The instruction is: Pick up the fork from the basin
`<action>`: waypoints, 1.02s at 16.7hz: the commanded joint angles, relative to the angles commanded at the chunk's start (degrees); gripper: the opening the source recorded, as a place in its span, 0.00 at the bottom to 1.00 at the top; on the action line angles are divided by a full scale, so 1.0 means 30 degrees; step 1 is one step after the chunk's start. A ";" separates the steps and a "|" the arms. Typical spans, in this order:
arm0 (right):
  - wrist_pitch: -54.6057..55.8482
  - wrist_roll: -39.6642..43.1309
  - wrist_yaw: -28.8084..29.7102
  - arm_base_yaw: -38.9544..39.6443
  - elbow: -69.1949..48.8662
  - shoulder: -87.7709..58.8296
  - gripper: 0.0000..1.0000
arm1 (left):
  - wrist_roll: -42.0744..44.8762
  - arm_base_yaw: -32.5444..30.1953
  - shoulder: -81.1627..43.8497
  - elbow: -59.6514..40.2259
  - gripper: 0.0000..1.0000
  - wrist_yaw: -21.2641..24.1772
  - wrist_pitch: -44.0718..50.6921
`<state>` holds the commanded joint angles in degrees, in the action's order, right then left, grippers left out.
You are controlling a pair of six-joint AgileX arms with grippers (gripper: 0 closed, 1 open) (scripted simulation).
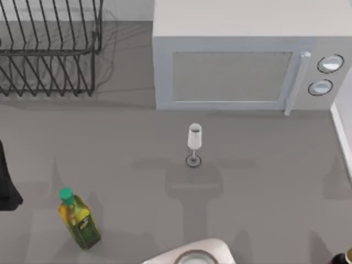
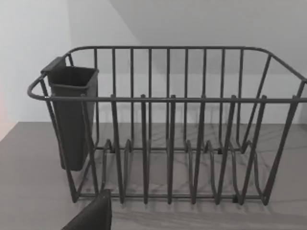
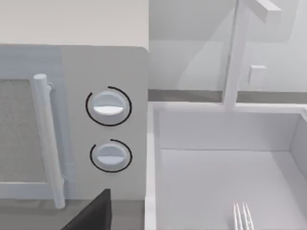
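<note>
The fork (image 3: 242,216) lies on the floor of the white basin (image 3: 225,129), and only its pale tines show at the edge of the right wrist view. A dark part of my right gripper (image 3: 93,213) sits in front of the microwave's lower corner, short of the basin's near wall. The basin's rim (image 1: 342,129) runs along the table's right edge in the top view. My left arm (image 1: 6,184) is parked at the far left of the table. Its gripper (image 2: 92,216) faces the dish rack.
A microwave (image 1: 247,71) with two knobs (image 3: 109,106) stands at the back, left of the basin. A tap (image 3: 234,57) rises behind the basin. The wire dish rack (image 1: 49,49) is back left. A wine glass (image 1: 194,143) stands mid-table and an oil bottle (image 1: 80,220) front left.
</note>
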<state>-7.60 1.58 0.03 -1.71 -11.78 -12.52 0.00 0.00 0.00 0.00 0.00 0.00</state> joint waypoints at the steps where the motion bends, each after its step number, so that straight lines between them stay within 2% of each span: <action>1: -0.0770 0.0160 0.0003 -0.0174 -0.1217 -0.1390 1.00 | 0.0000 0.0000 0.0000 0.0000 1.00 0.0000 0.0000; 17: -1.6412 0.3414 0.0054 -0.3701 -2.6613 -3.2886 1.00 | 0.0000 0.0000 0.0000 0.0000 1.00 0.0000 0.0000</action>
<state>-56.83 11.82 0.19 -12.82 -91.62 -111.18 0.00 0.00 0.00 0.00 0.00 0.00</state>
